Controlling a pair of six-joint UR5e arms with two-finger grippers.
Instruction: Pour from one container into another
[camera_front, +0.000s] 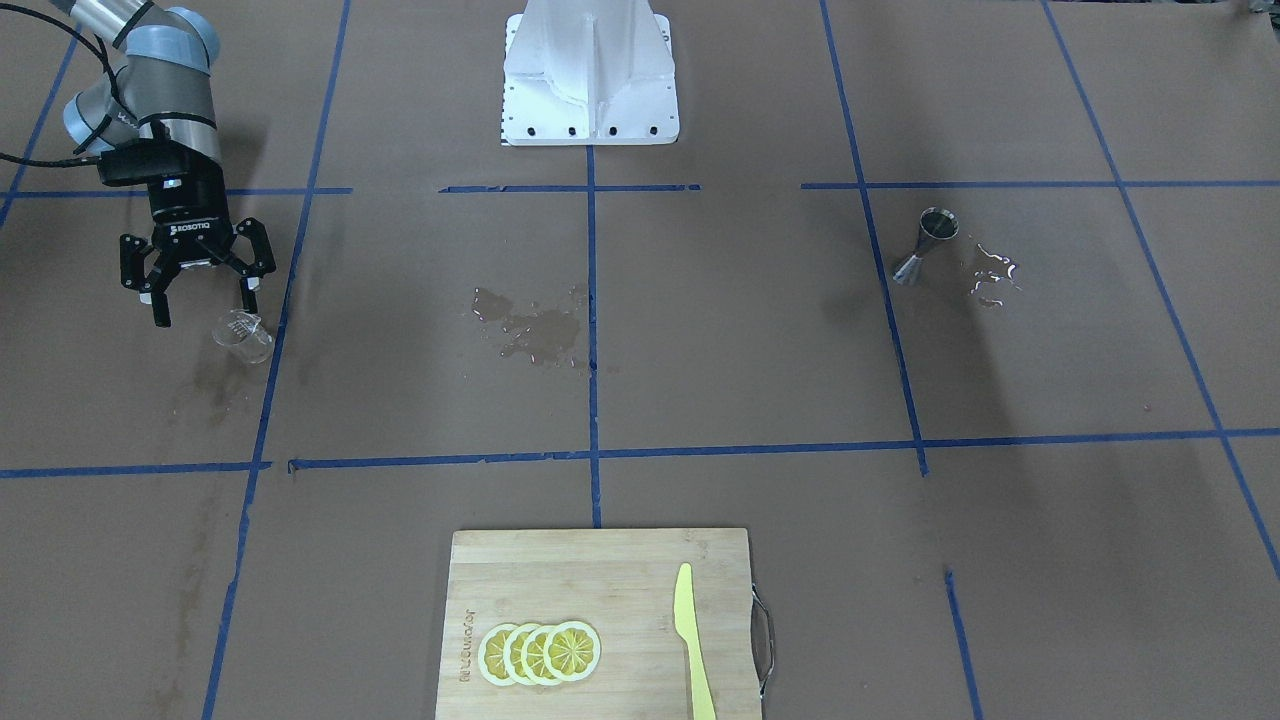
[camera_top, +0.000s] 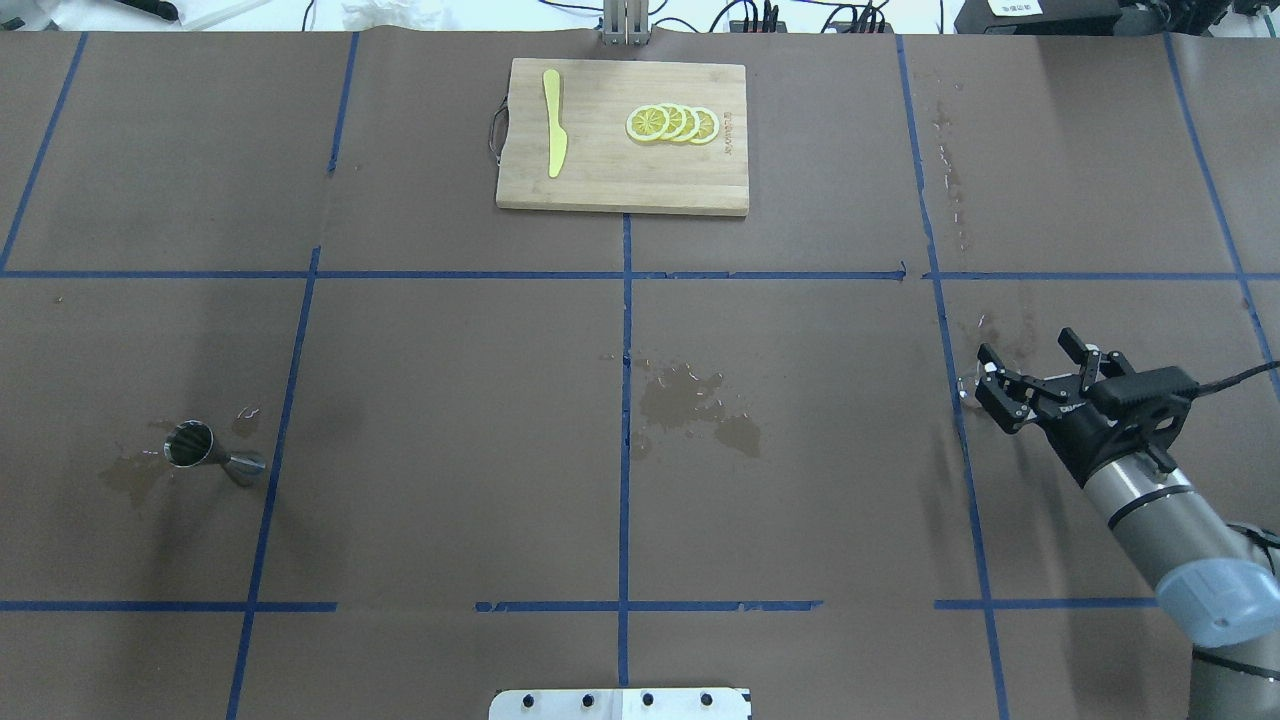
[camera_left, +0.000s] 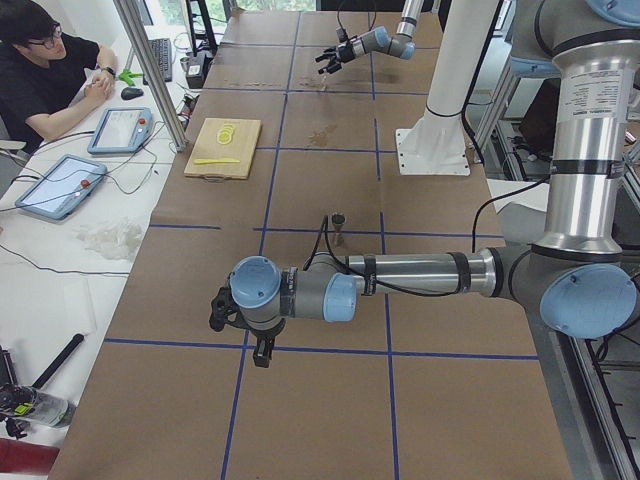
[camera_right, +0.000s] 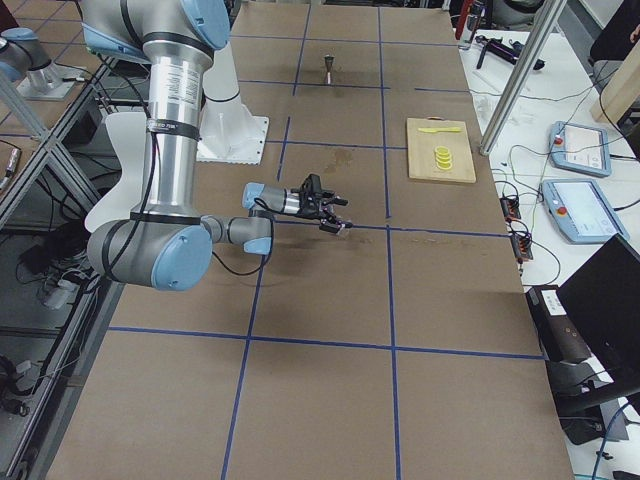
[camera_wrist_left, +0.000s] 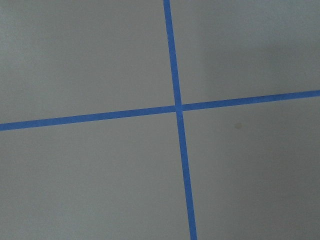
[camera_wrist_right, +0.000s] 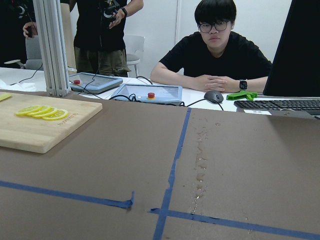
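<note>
Tabletop (camera_front: 760, 350): brown paper w/ blue tape grid. L arm (camera_left: 400, 275) stretched low over it, well to robot's L of the cutting board (camera_front: 600, 590) and closer to robot. L hand (camera_left: 258, 345) points down at a tape cross; fingers are wide apart. R arm (camera_front: 150, 90) comes in well to robot's R of board. Board lies at tabletop edge opposite the robot base (camera_front: 590, 90), wet patch (camera_front: 535, 330) btwn the two. R hand (camera_front: 205, 295): fingers spread apart, nothing in them. On board: yellow knife (camera_front: 690, 640) on its L half, 4 overlapping lemon slices (camera_front: 540, 652) on R half. Jigger (camera_front: 925, 245) stands upright, L of board & robot-ward, small puddle (camera_front: 990, 275) just beside. Clear beaker (camera_front: 245, 335) on tabletop, R of board & robot-ward, just beside one R-hand fingertip, not gripped.
</note>
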